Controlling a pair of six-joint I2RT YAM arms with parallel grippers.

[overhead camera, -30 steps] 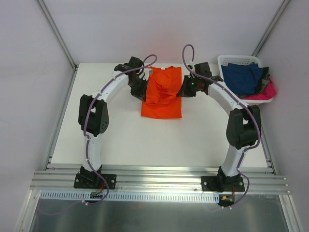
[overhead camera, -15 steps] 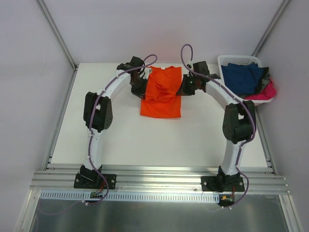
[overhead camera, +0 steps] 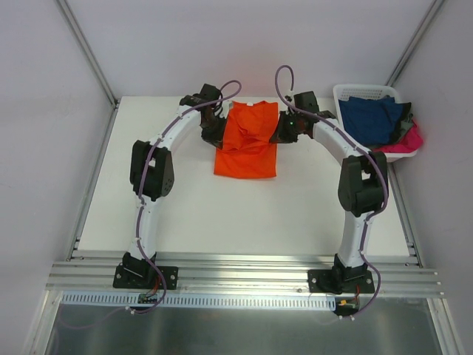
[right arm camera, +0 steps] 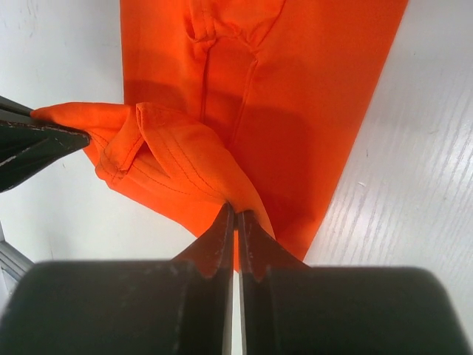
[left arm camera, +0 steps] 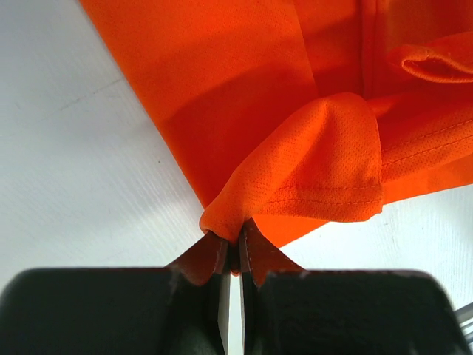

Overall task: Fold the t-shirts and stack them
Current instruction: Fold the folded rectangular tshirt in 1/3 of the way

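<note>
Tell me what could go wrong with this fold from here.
1. The left end effector and right end effector each pinch only a thin edge of the orange t-shirt; it may slip out.
2. The cloth is bunched at both grips, so the fold could land creased.
3. The end effectors are close and might collide.

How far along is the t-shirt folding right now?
Done: the orange t-shirt has its sides folded in. In hand: the left gripper and right gripper are each shut on a bunched edge of it, one per side, mid-fold. Left: finish that fold, then the navy t-shirt and pink t-shirt, both heaped in the basket. Nothing is stacked yet.
</note>
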